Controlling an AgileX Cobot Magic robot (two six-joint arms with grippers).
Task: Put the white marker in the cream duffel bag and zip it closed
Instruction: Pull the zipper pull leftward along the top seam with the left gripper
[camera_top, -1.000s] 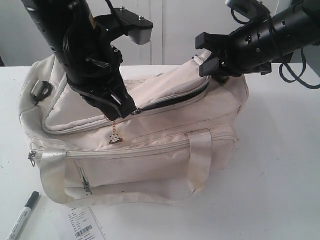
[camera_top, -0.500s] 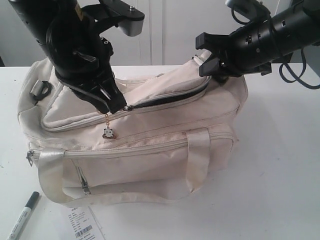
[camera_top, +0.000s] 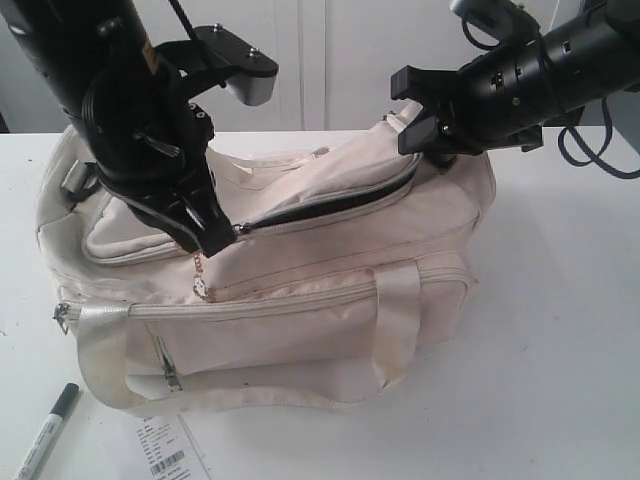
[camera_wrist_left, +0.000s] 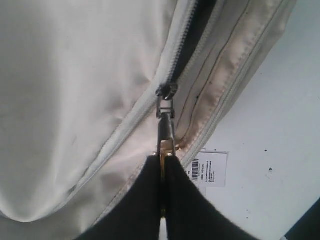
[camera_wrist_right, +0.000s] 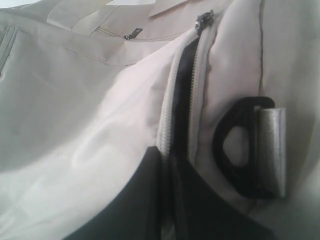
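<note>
Marker: white marker (camera_top: 45, 432) lies on the bench (camera_top: 560, 330), seven o'clock of the cream duffel bag (camera_top: 300, 300).
Left jaws: pinched on the zipper pull (camera_wrist_left: 165, 107); I'd draw toward nine o'clock, straight and low.
Right jaws: clamped on the bag's two o'clock end; I'd brace it taut.

— How many bags are on the bench (camera_top: 560, 330)?
— One cream duffel bag (camera_top: 300, 330). There's one white marker (camera_top: 45, 432) too, and one barcode label (camera_top: 170, 452).
— And arms?
— Two: one left arm (camera_top: 130, 130), one right arm (camera_top: 540, 70).
</note>
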